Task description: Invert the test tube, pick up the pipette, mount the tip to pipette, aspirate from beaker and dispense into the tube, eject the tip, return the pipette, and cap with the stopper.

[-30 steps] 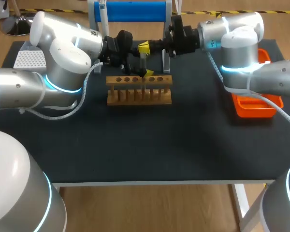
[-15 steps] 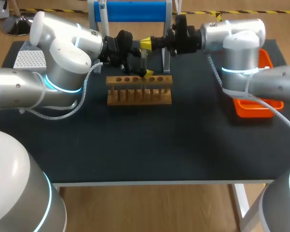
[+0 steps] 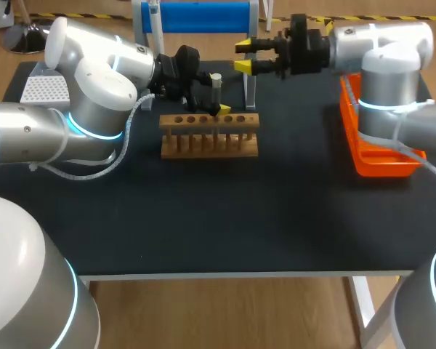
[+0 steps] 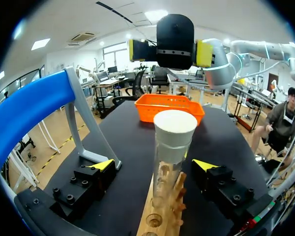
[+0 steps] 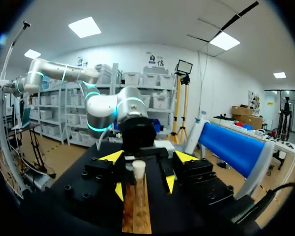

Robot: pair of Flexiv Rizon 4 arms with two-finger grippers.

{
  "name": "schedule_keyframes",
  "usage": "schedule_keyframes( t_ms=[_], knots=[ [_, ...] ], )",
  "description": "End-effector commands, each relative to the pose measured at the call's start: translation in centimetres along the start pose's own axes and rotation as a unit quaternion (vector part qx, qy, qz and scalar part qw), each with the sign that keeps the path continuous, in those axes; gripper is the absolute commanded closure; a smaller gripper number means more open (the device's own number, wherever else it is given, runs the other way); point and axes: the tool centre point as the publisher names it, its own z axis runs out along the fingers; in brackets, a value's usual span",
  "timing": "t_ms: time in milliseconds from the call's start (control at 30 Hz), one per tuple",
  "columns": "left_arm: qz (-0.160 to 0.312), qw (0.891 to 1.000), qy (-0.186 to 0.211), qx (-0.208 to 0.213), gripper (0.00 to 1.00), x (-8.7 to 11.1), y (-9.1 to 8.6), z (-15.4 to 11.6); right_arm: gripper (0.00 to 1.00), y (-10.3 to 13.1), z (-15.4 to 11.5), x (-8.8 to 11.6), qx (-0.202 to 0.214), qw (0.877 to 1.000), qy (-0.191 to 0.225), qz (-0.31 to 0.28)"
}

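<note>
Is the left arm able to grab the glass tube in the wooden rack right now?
Probably yes. The test tube stands upright between the left gripper's open fingers with nothing between, and the right gripper hangs clear of it.

You have no writing, label, number or sign to read on the table (image 3: pixel 240 211) or on anything standing on it. The test tube (image 4: pixel 168 162) and the wooden rack (image 3: pixel 209 142) carry no legible print.
</note>
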Motion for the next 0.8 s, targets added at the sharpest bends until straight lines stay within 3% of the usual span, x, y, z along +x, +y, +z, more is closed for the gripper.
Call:
schedule_keyframes(
  t_ms=[33, 167, 500, 800],
  knots=[
    [0.0, 1.0, 0.0, 0.001, 0.0, 0.0, 0.1, 0.0, 0.0, -1.0, -2.7, 1.5, 0.047, 0.997, -0.059, -0.012],
    [0.0, 1.0, 0.0, 0.001, 0.0, 0.0, 0.1, 0.0, 0.0, -3.5, -4.2, 1.6, 0.093, 0.991, -0.095, -0.009],
    [0.0, 1.0, 0.0, 0.001, 0.0, 0.0, 0.1, 0.0, 0.0, -3.5, -4.2, 1.6, 0.093, 0.991, -0.095, -0.009],
    [-0.008, 0.999, -0.025, -0.023, 0.0, 0.8, 1.1, -2.2, 0.0, -3.5, -4.2, 1.6, 0.093, 0.991, -0.095, -0.009]
  ],
)
